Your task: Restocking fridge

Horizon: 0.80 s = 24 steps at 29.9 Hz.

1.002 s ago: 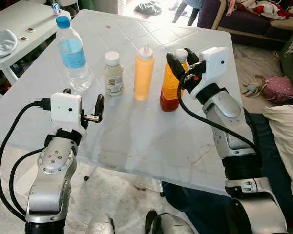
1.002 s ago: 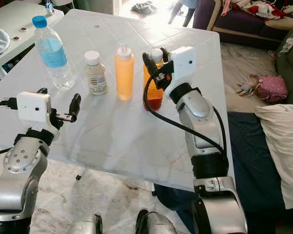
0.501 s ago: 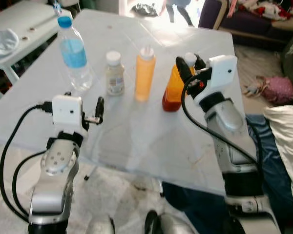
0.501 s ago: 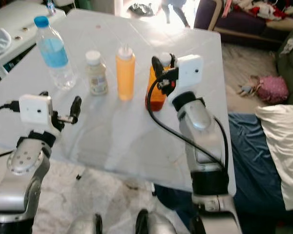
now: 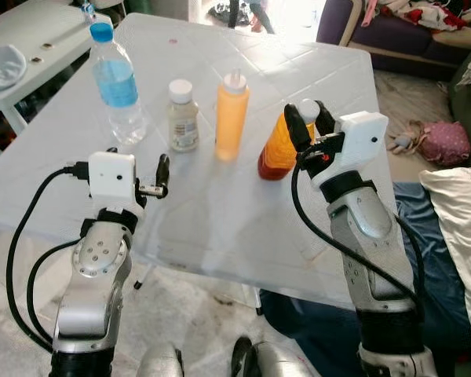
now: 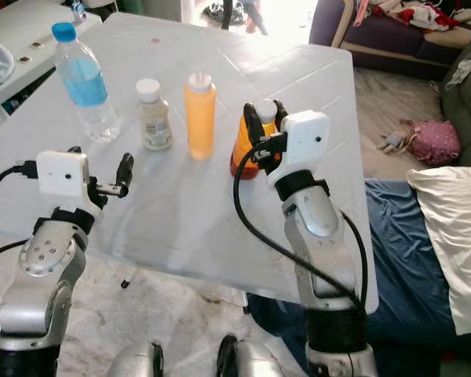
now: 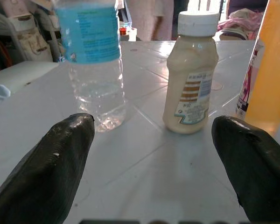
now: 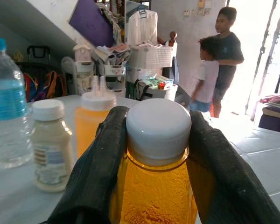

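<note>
right pincer clenched round ribbed white cap of smooth amber plastic bottle, left pincer released

There are four bottles on the white table, standing in a row toward its far edge. One is a water bottle with a blue cap, nearest the far left corner. One is a small cream bottle with a white cap. One is an orange squeeze bottle. One is an amber bottle with a white cap. Two people stand in the room beyond the table.
</note>
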Available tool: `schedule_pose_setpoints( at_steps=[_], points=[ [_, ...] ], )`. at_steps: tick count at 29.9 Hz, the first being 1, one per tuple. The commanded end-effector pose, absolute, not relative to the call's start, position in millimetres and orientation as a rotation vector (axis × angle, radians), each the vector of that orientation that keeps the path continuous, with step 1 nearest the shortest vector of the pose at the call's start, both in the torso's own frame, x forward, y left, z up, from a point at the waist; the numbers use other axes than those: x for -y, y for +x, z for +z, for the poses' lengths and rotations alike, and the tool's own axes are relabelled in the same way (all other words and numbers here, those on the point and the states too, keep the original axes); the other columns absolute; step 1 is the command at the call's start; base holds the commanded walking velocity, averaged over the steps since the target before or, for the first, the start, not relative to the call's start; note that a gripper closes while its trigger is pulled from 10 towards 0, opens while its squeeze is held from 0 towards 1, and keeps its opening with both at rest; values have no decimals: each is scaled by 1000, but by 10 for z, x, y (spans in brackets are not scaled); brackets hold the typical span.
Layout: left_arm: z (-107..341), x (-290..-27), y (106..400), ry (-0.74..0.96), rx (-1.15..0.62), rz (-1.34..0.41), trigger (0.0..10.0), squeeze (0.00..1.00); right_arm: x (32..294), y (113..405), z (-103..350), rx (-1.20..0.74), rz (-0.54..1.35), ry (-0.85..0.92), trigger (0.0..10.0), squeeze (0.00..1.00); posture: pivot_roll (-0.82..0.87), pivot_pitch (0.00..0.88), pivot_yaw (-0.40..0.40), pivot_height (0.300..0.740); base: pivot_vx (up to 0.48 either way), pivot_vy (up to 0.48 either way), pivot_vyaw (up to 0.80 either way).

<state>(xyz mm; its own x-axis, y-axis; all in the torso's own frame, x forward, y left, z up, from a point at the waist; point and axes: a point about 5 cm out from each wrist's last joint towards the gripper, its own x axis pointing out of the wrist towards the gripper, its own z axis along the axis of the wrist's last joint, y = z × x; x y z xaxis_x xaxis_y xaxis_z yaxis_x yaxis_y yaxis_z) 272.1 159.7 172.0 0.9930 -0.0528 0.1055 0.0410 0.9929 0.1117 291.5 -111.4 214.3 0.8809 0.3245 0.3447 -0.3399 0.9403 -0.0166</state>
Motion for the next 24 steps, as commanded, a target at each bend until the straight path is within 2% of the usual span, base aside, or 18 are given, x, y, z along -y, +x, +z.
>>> schedule_pose_setpoints(
  at_steps=[1,5,7,8,9,10,11,12,13,14,24],
  points=[
    [1687,-1597,2718,113,98,-41,10000,0,1068,2890,2073,309,363,55,0,0,65,99,-79,740,-345,0,0],
    [1643,-1592,2702,106,83,-33,10000,0,1055,2873,2065,302,367,69,0,0,66,95,-75,740,-347,0,0],
    [1621,-1589,2697,106,76,-31,10000,0,1047,2872,2072,304,364,62,1333,0,62,93,-74,740,-347,0,0],
    [1615,-1587,2696,105,74,-32,10000,0,1046,2872,2073,305,362,58,1333,0,58,90,-74,740,-345,0,0],
    [1593,-1575,2695,103,69,-34,10000,0,1039,2875,2072,305,361,53,2157,0,59,86,-75,740,-345,0,0],
    [1593,-1575,2695,103,69,-34,10000,0,1039,2875,2072,305,361,53,2157,0,59,86,-75,740,-345,0,0],
    [1567,-1564,2695,102,63,-36,10000,0,1022,2884,2057,302,361,49,4118,0,62,83,-74,740,-345,0,0],
    [1560,-1559,2696,101,61,-36,10000,0,1011,2888,2050,301,362,44,8627,0,65,78,-73,740,-345,0,0],
    [1556,-1557,2698,101,60,-36,10000,0,1004,2891,2045,300,362,41,8627,0,65,77,-74,740,-345,0,0],
    [1560,-1549,2702,101,61,-37,10000,0,988,2897,2042,301,364,35,10000,0,68,75,-76,740,-349,0,0],
    [1621,-1574,2756,107,88,-25,10000,0,871,2914,2098,325,430,12,10000,0,79,64,-83,740,-347,0,46]
  ],
)
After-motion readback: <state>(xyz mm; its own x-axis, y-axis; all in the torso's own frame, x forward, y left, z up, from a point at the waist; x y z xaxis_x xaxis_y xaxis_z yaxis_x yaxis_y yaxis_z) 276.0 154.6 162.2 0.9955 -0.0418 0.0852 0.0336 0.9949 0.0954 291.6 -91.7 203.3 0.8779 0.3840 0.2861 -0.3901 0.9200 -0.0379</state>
